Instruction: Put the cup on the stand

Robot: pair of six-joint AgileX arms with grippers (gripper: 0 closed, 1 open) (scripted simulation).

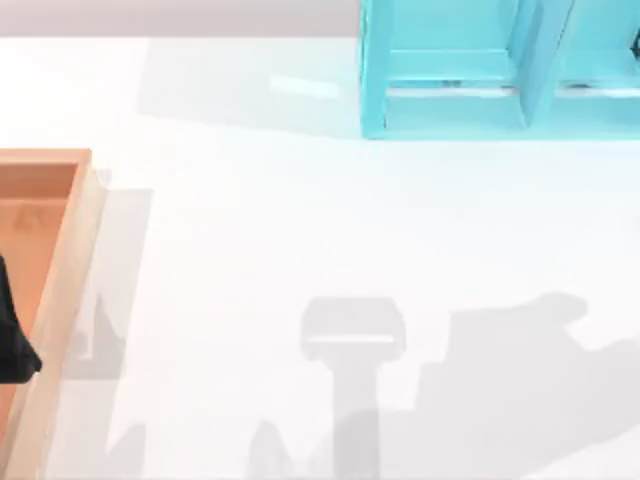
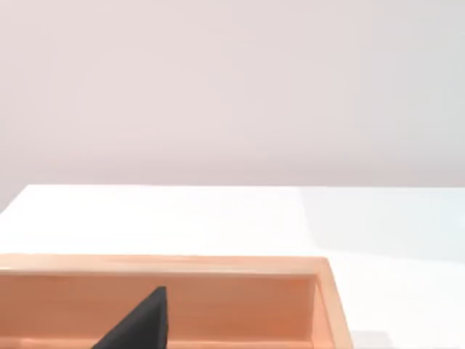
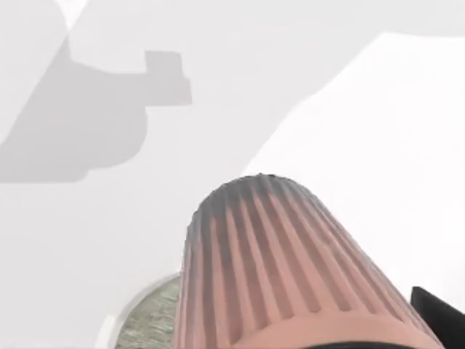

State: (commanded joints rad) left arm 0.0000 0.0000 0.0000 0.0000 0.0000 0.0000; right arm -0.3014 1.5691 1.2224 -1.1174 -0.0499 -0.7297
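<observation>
So, quick rundown:
Cup [image 3: 290, 269]: ribbed copper-brown, right up against the right wrist camera, lifted clear of the white table [image 1: 300, 250] — a dark finger [image 3: 439, 313] touches its side, so it looks clamped in the right gripper.
Stand [image 1: 450, 70]: round grey-green disc with a pale rim, partly behind the cup in the right wrist view.
Shelf: glossy cyan frame at the table's far edge, right of middle, nothing on the shelf boards I can see.
Left gripper [image 1: 12, 340]: dark shape over the wooden box [image 1: 60, 260] at the left edge — can't tell its grip.
</observation>
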